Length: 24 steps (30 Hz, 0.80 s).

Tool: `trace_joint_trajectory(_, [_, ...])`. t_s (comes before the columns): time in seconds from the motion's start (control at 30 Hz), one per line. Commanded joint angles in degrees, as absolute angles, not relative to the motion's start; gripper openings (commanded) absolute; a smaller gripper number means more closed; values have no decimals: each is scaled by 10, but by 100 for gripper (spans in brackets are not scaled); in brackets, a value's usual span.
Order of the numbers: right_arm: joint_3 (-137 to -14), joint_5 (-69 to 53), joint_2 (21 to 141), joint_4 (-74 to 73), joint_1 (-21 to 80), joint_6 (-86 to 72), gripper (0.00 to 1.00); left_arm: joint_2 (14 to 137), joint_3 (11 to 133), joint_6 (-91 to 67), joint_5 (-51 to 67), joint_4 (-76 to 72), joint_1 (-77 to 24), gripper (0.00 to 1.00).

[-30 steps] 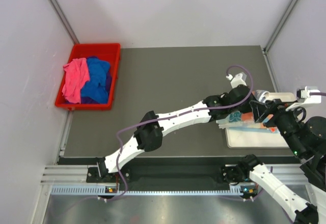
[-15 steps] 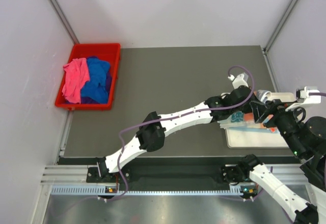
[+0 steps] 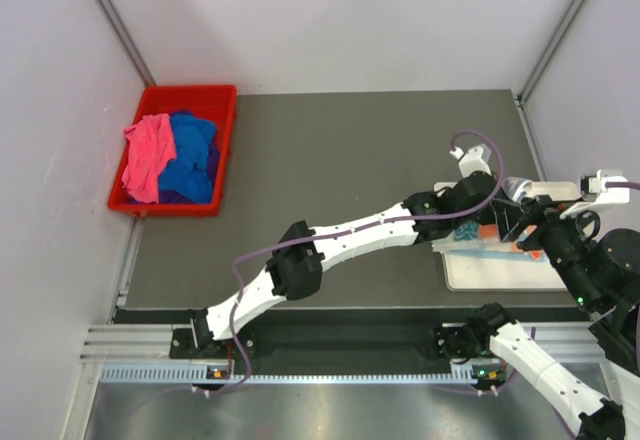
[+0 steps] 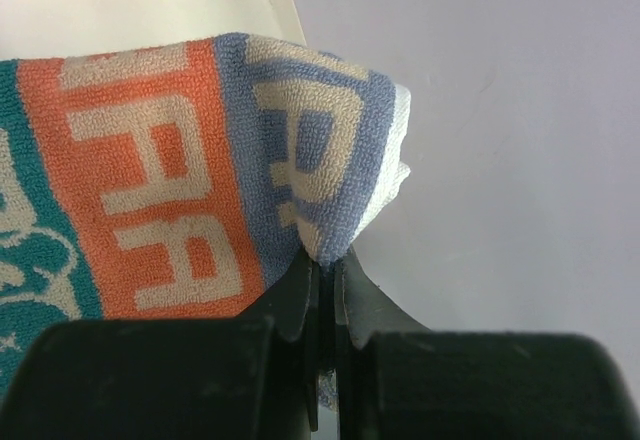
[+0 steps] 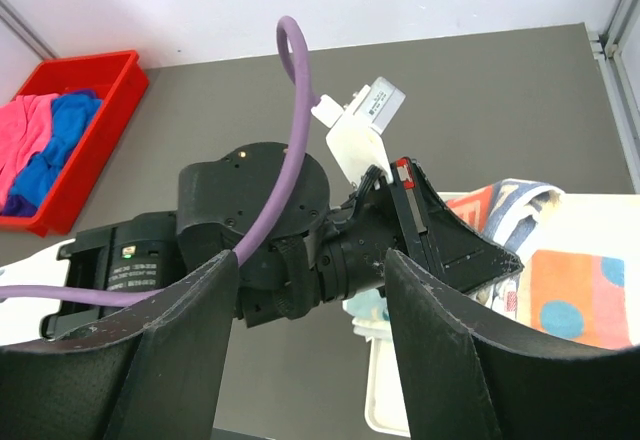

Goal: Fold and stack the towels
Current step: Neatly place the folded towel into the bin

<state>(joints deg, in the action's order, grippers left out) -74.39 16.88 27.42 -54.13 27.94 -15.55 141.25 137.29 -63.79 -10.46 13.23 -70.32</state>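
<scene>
A cream towel with teal, orange and blue lettering [image 4: 180, 160] lies folded on the white tray [image 4: 150, 5]. My left gripper [image 4: 325, 270] is shut on its blue-lettered corner, which is lifted a little. From above, the left arm reaches across the table and its gripper [image 3: 503, 220] sits over the tray [image 3: 500, 275] and that towel [image 3: 465, 230]. My right gripper [image 5: 310, 258] is open and holds nothing. It hovers just behind the left wrist, looking at the towel [image 5: 510, 205]. A pink towel [image 3: 148, 155] and a royal blue towel [image 3: 192, 155] lie crumpled in the red bin [image 3: 190, 93].
A purple cloth edge [image 3: 152, 198] shows under the pile in the bin at the far left. The dark table mat [image 3: 350, 160] lies between bin and tray. White walls close in on three sides. A cloth with orange ground and blue dots [image 5: 580, 295] lies on the tray.
The left arm has crept slightly to the right, still pinching the towel corner. The right arm has stayed where it was.
</scene>
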Motion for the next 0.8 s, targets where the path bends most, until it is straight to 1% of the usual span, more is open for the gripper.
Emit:
trace_joint_trajectory(0.0, [-761,177,278,-539,279,-148,60,1343,1373,-617,-120,90,-710,0])
trace_joint_trajectory(0.23, [-758,179,275,-537,280,-147,60,1343,1376,-611,-125,90,-715,0])
trace_joint_trajectory(0.43, [-754,183,273,-540,280,-146,60,1371,1390,-628,-107,90,-711,0])
trace_joint_trajectory(0.77, [-742,188,266,-539,280,-146,60,1471,1404,-693,-13,30,-683,0])
